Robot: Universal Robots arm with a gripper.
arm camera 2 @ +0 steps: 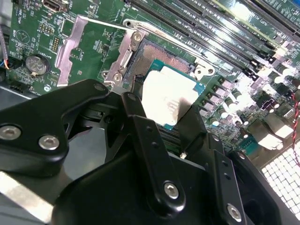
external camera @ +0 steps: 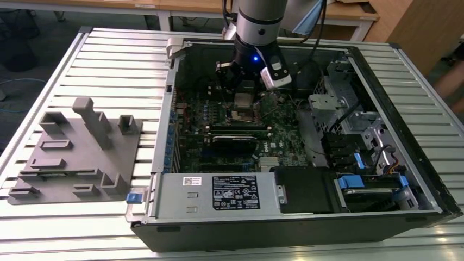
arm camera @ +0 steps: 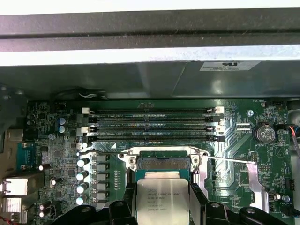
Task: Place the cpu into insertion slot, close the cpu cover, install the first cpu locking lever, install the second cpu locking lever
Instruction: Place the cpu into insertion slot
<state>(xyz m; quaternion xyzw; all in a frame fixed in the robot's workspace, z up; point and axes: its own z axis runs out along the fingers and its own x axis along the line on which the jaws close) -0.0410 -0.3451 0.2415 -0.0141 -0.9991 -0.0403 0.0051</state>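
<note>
One hand pinches the cpu by opposite edges, flat, just above the open slot, not yet seated.

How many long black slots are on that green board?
4 long black memory slots, side by side: first beside the silver-rimmed square socket, second, third, fourth nearest the case wall.

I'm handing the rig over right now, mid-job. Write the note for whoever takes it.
The tool is shut on the cpu, gripping two opposite edges.
The cpu is partly over the insertion slot, not seated in it.
The cpu cover is swung open beside the slot.
Done: cpu grasped and at the slot.
Left: seating it, closing the cover, both locking levers.
</note>
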